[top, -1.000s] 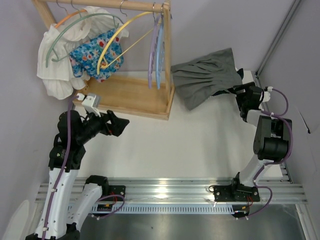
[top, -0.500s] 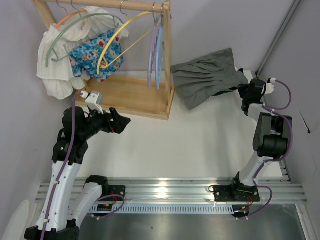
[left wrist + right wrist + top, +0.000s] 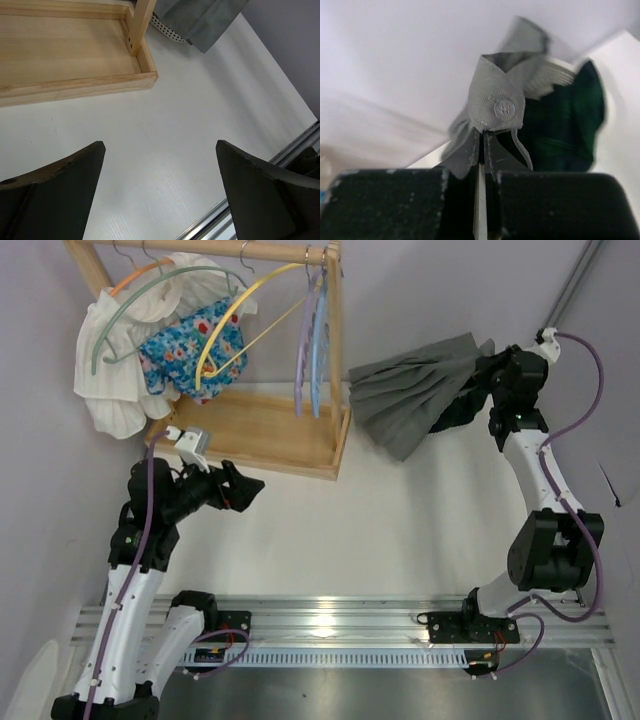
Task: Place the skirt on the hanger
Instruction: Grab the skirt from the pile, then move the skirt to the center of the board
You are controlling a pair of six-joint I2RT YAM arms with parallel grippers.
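Although the grey skirt (image 3: pixel 408 400) spreads out plainly in the overhead view, its waist end is partly hidden behind the right hand (image 3: pixel 486 368). Whether the hem touches the table (image 3: pixel 380 520) cannot be told. Up close, the buttoned corner of the waistband is pinched between that hand's fingers (image 3: pixel 420 205), which are pressed fully together on the cloth. Behind it everything blurs, with a dark green patch that is hard to make out.

The skirt's long axis runs from the narrow waist at the far right down and leftward to the wide pleated hem, which ends just beside the corner of the wooden rack (image 3: pixel 260 430). From the left wrist only a strip of the hem shows, cut off by the frame's top edge. Coloured hangers (image 3: pixel 312 340) hang on the rack's rail. The left hand (image 3: pixel 240 490) hovers over the table near the rack's front, spread wide and holding nothing.
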